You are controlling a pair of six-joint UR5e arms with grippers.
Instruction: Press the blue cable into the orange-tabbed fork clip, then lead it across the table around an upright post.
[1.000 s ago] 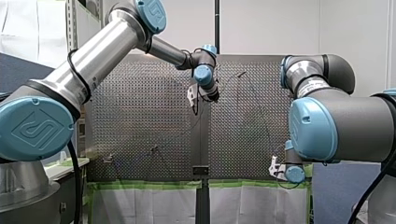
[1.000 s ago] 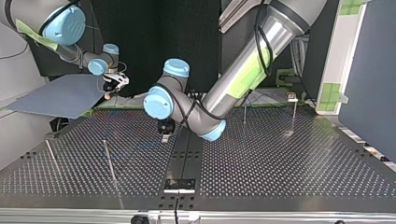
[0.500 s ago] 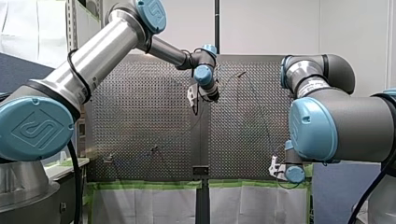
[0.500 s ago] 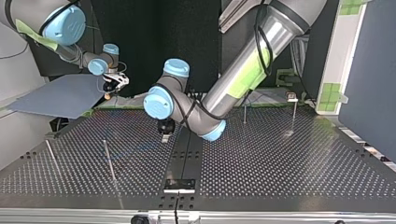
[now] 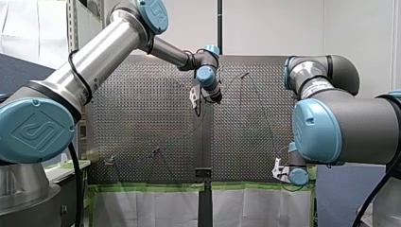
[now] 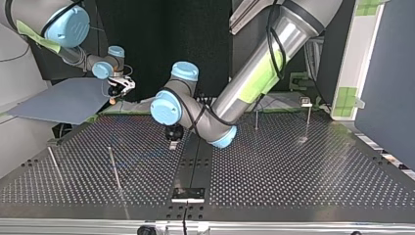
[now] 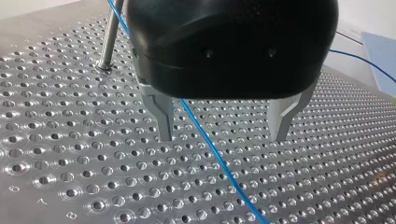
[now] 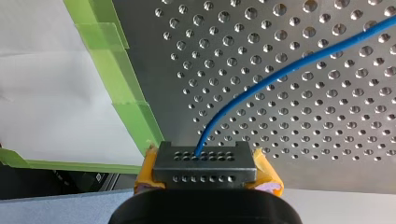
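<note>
Front: my left gripper (image 5: 196, 101) hangs low over the middle of the perforated table (image 5: 142, 118). My right gripper (image 5: 280, 170) is at the near edge, view's right, by the green tape (image 5: 151, 187)

Top: my left gripper is just above the table near centre. My right gripper is beyond the far edge, view's left

Left wrist: metal fingers (image 7: 164, 121) spread. The blue cable (image 7: 219, 158) hangs above the table between them, nearer one finger, touching neither. An upright post (image 7: 111, 37) stands beyond

Right wrist: yellow pads (image 8: 268, 175) pinch a dark block at the cable's end, and the cable runs off across the table
</note>
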